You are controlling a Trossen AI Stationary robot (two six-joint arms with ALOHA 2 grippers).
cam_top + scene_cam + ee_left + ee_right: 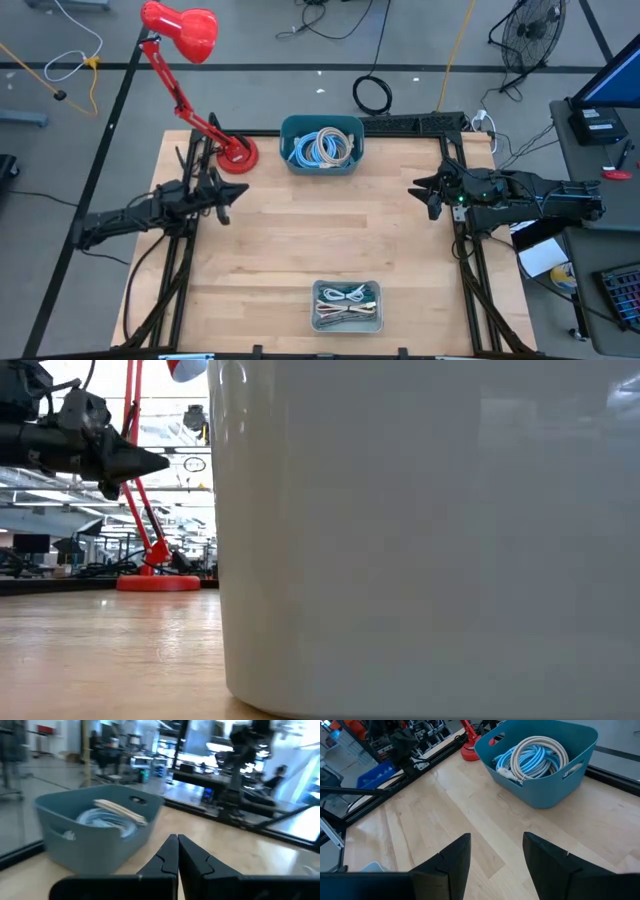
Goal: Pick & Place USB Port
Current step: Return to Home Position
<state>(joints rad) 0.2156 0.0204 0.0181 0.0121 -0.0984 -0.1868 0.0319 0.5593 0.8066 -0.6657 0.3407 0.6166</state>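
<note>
A teal bin (321,143) of coiled blue and white cables (322,147) stands at the table's far middle; it also shows in the left wrist view (95,830) and the right wrist view (540,757). A small grey tray (347,305) of white and dark cables sits at the near edge. My left gripper (240,192) hovers shut over the table's left side, also seen in its wrist view (177,852). My right gripper (422,190) hovers open over the right side, fingers apart in its wrist view (496,852). Neither touches anything.
A red desk lamp (190,60) stands with its base (236,153) at the far left corner, beside the bin. The grey tray's wall (430,530) fills most of the low view. Bare wood (330,235) lies between the two containers.
</note>
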